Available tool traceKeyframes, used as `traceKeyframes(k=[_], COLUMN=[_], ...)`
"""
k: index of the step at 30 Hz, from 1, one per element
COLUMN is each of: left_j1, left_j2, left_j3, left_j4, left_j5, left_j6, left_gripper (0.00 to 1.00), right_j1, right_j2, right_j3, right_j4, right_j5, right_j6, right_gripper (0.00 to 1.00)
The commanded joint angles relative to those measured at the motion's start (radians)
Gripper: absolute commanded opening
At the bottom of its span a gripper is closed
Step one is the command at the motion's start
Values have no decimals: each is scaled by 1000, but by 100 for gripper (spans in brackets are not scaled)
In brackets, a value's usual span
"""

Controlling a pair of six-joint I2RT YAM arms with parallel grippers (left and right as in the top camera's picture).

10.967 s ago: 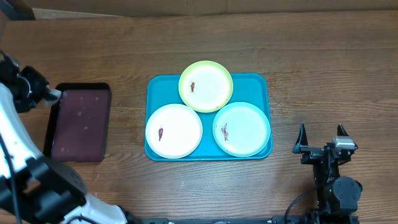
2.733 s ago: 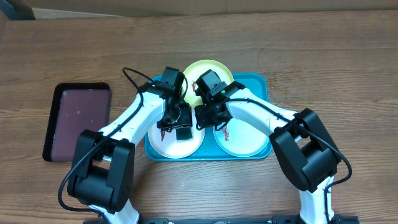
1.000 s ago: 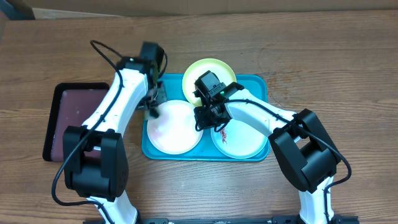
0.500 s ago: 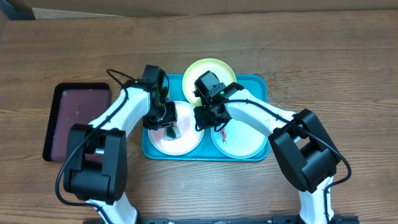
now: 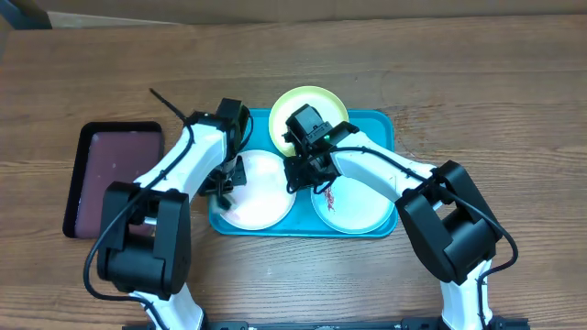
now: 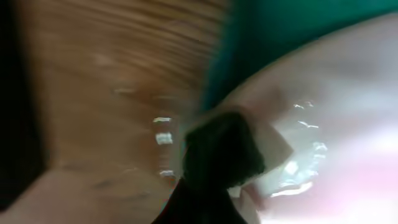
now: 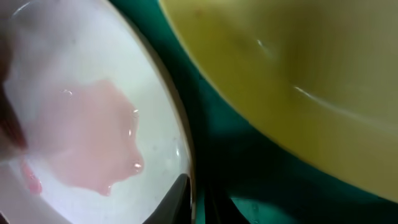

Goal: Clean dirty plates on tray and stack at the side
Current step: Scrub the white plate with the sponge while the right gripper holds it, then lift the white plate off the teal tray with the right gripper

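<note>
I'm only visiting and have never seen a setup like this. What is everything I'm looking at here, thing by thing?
table: one, brown wood, under everything
blue tray: one, turquoise, middle of the table
green plate: one, lime-green rim, far end of the blue tray, partly under the right arm
white plate: one, white, near left of the blue tray
pink film: one wet patch, on the white plate
aqua plate: one, pale aqua rim, near right of the blue tray
red smear: one, on the aqua plate
maroon tray: one, dark maroon, black rim, left of the blue tray
left arm, right arm: one each, white and black
left gripper: black, shut, at the white plate's left edge
right gripper: black, shut on the white plate's right rim
</note>
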Motion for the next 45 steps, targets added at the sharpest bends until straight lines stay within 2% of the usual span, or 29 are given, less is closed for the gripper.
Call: traceKeyframes(k=[1,4,9,13,16,18,23,25,31,38,45], left_j1=[16,16,17,43,98,146,287,330,396,401,402], left_j2=[10,10,3,-42,-87,-111,-134,-134,-134,-134,-134], left_j3=[127,223,344,369,369,369,369,362,361,361,361], left_j4=[-71,-126,-174,-166,-165,-166,-173,-174,-179,-167,-168], left_j5=[-343,-308,-120,41,100,136,393,451,483,547,546], left_j6=[-154,-154,-150,-88,-46,-21,126,159,188,218,221], left_gripper=[4,4,4,4,4,5,5,4,4,4,4], right_j1=[-12,-12,-12,-8,6,24,72,91,161,273,373], right_j2=[5,5,5,3,-7,-13,-15,-15,-15,-15,-15], right_j3=[-11,-10,10,104,203,270,439,492,548,548,548], right_j4=[-16,-16,-35,-146,-230,-283,-425,-473,-554,-577,-560], right_j5=[39,39,39,40,95,175,411,509,879,1254,1458], right_j6=[1,0,0,-5,-6,-6,2,2,1,0,0], right_gripper=[10,4,4,4,4,4,4,4,4,4,4])
